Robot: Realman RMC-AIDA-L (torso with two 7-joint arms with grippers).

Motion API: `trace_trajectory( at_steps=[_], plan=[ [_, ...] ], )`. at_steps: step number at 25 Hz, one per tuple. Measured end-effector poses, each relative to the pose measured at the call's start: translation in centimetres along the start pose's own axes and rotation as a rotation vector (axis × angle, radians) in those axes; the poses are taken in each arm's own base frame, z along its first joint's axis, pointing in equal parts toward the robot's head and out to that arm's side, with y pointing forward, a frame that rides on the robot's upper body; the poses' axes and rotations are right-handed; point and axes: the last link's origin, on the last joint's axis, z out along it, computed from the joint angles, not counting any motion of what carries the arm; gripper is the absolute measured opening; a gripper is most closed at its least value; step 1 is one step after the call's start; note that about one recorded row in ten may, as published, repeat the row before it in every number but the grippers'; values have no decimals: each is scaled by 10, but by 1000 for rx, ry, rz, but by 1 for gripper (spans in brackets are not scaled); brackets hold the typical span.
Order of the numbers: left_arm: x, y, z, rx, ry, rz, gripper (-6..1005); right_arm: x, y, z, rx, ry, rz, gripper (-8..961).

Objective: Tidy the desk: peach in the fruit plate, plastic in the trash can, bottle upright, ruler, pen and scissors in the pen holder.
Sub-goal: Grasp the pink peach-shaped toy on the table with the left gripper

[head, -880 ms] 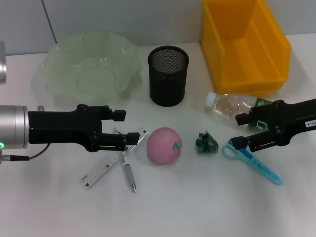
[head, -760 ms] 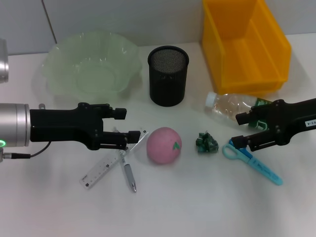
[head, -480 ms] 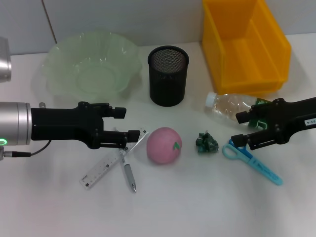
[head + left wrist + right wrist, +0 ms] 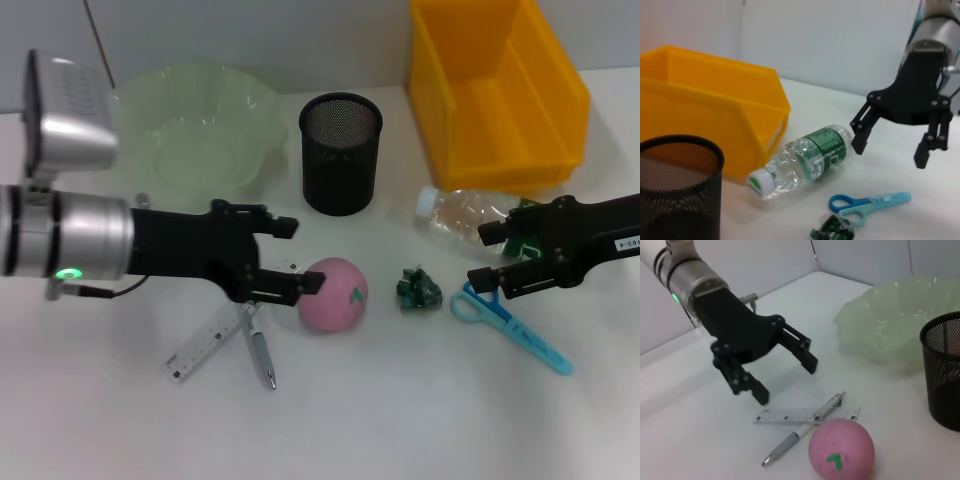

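My left gripper (image 4: pixel 298 256) hangs over the desk (image 4: pixel 400 400) with its jaws apart and nothing between them, its tips just at 9 o'clock of the pink peach (image 4: pixel 333 294). Under that arm the ruler (image 4: pixel 215 338) and the pen (image 4: pixel 260 355) lie crossed on the desk, both at about 8 o'clock from the peach. The right wrist view shows the same scene from the far side: the left gripper (image 4: pixel 785 371) open above the ruler (image 4: pixel 790 417) and pen (image 4: pixel 805 430), with the peach (image 4: pixel 841 449) just beside them.

My right gripper (image 4: pixel 485 255) hovers with jaws apart, empty, between the lying bottle (image 4: pixel 462 214) at its 11 o'clock and the blue scissors (image 4: pixel 512 328) at its 5 o'clock. The crumpled green plastic (image 4: pixel 416 289) sits between the peach and the scissors.

Farther back, the green fruit plate (image 4: pixel 130 150) stands at 10 o'clock from the peach, the black mesh pen holder (image 4: pixel 340 153) at 12 o'clock, and the yellow trash can (image 4: pixel 495 90) at 2 o'clock, just behind the bottle.
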Motion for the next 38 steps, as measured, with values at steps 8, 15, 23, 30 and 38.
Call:
trace_trajectory(
  at_steps=[8,15,23,30,38],
  plan=[
    [13,-3,30,18,-89,109,801,-1,1,1,-7,-5,8,812],
    [14,-3,48,28,-159,159,800,-5,1,4,-11,-4,26,811],
    [5,-1,61,55,-227,173,799,-5,0,3,-11,-2,31,811],
    [2,-1,65,67,-244,175,798,-6,1,2,-17,1,28,811],
    [0,1,69,81,-255,176,740,-5,1,1,-17,4,32,811]
  ],
)
